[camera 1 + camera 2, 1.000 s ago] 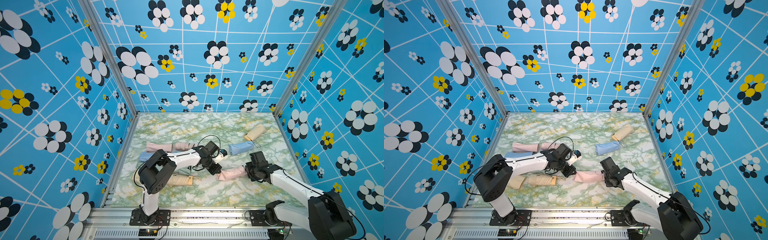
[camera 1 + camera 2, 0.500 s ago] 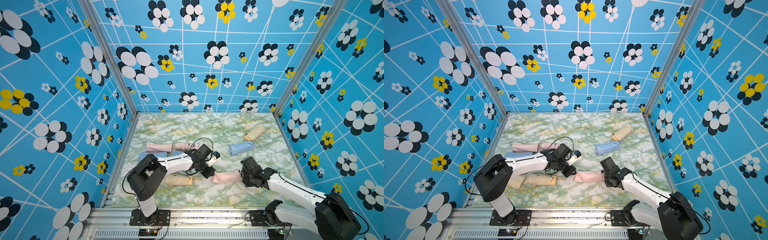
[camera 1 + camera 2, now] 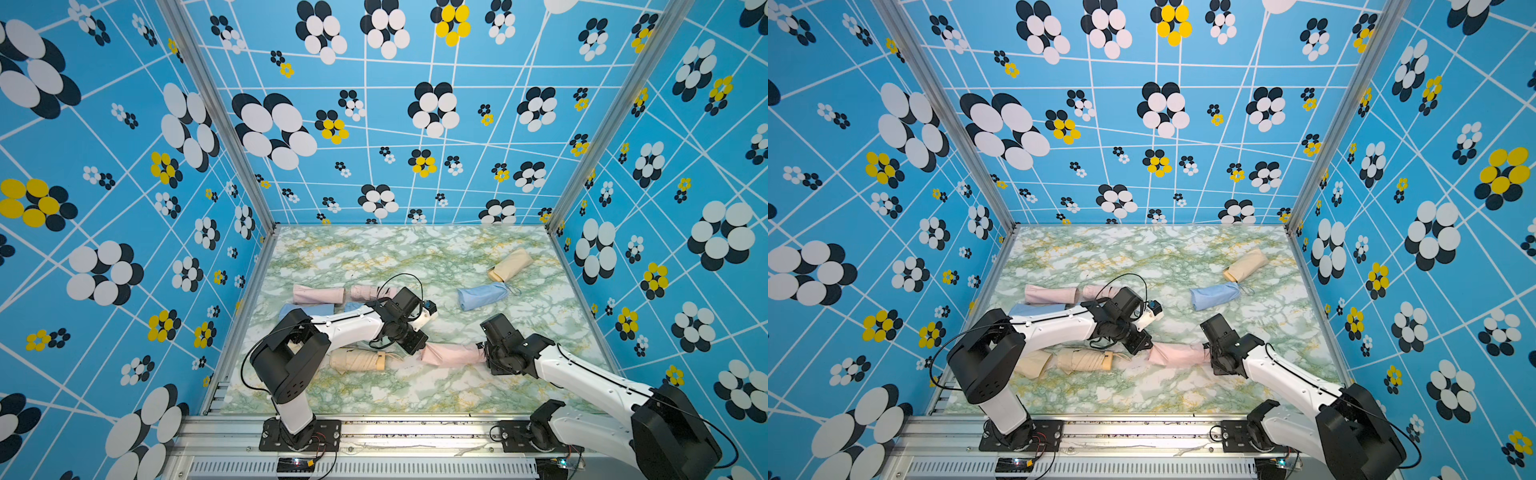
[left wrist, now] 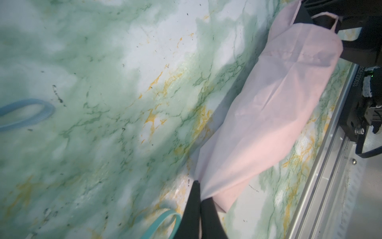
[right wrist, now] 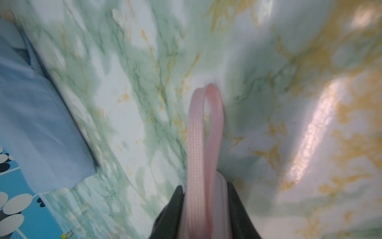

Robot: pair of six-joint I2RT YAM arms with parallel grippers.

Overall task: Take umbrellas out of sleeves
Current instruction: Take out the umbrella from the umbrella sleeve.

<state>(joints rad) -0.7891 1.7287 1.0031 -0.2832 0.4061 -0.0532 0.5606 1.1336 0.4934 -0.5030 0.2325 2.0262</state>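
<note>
Currently the pink sleeve (image 3: 451, 355) lies stretched on the table (image 3: 374, 399) between the two grippers. It is smooth, lightly creased and full along its length, so its umbrella is judged not yet withdrawn. The left gripper (image 4: 199, 192) is closed tight, pinching the sleeve's closed corner. The right gripper (image 5: 204, 190) is partly closed around the pink handle (image 5: 221, 186) at the mouth end, with the woven wrist cord (image 5: 204, 128) looping out ahead of its jaws. Completed units: a ribbed beige umbrella (image 3: 357, 360) just beside the left gripper on the arm-base side, with an empty beige sleeve (image 3: 1034, 363) beyond it; and a bare pink umbrella (image 3: 368, 293) with an empty pink sleeve (image 3: 318, 294), on the far side of the left gripper. Remaining units: a blue sleeved umbrella (image 3: 482, 297) and a beige sleeved umbrella (image 3: 509, 264), both well beyond the right gripper, toward the far wall.
</note>
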